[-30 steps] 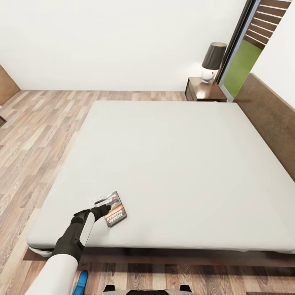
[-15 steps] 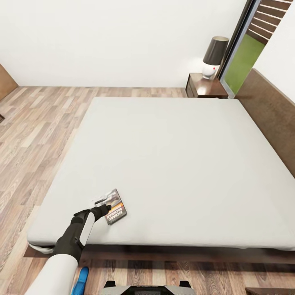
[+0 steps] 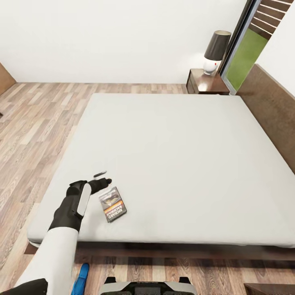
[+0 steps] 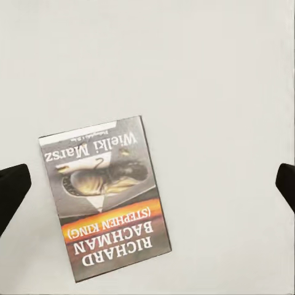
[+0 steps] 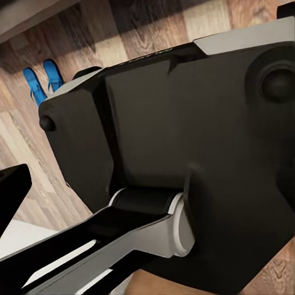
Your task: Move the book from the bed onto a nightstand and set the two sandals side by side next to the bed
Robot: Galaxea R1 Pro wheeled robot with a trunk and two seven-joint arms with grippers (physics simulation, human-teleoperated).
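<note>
Head view: the left gripper (image 3: 102,179) hangs over the near left part of the bed (image 3: 172,164), its jaws spread wide and empty. The book (image 3: 112,204) lies flat on the mattress just beside and nearer the bed's near side than the fingertips, apart from them. Left wrist view: the book (image 4: 104,196) sits off-centre between the 2 dark fingertips (image 4: 11,190), closer to one than the other, cover up, with clear mattress on all sides.

The nightstand (image 3: 207,82) stands well apart at the far corner of the bed, next to the headboard, and carries a lamp (image 3: 216,51). One blue sandal (image 3: 82,278) shows on the floor by the near side of the bed; in the right wrist view the 2 sandals (image 5: 42,78) lie together on the wood planks beyond the robot's base. Whether the right gripper is spread or clenched cannot be told; a dark fingertip (image 5: 12,184) sits at the frame edge.

Risks, as judged from this pose: the book is thin and flat on a soft surface, so descending jaws may press it into the mattress or push it aside instead of getting under an edge. Being off-centre, it may be pinched at 1 corner and swing or slip during the long carry to the nightstand, where the lamp leaves limited free top.
</note>
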